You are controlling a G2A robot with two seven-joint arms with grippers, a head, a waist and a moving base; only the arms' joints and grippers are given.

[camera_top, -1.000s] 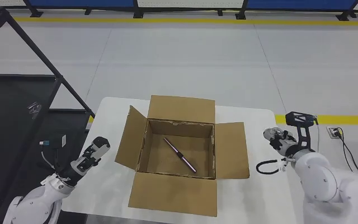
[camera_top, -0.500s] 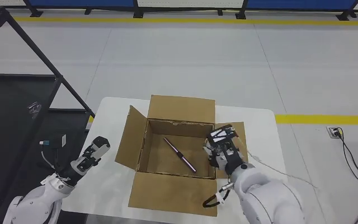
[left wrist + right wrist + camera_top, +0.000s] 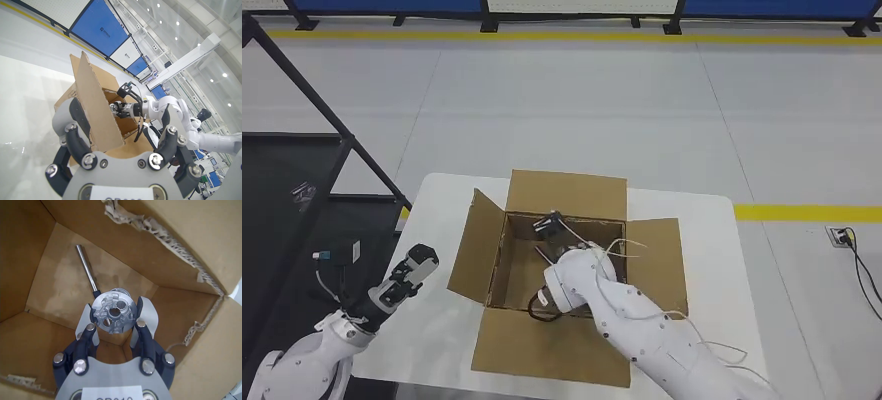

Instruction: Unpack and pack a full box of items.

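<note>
**Inside the box: a held part close over a loose rod**

Down in the brown cardboard box [image 3: 170,275], the right gripper [image 3: 115,310] is clamped on a silver cast-metal disc with a toothed hub [image 3: 105,306]. Its fingers [image 3: 140,308] press on opposite sides of the disc's rim. The disc hangs above the box floor, just over the dark middle band of a polished steel rod [image 3: 87,266] that lies flat there.

The grip looks thin to me. It sits on a smooth round edge, so a jolt could let the disc twist or slip out. Lowering straight down may land the disc on the rod, which would kick the rod aside or leave the disc rocking. The box rim is torn and ragged [image 3: 175,243]. The black cable loop hanging under the right arm [image 3: 542,305] might snag on it when the arm pulls out, and that could drag the box across the white table [image 3: 442,200].

One second ago the right arm was out past the box's right flap, already carrying the disc. Half a second ago it was over that flap's inner edge, and now it reaches deep inside. The rod has not shifted. The left gripper [image 3: 422,260] has stayed put beside the left flap, with its jaws spread and nothing between them.
</note>
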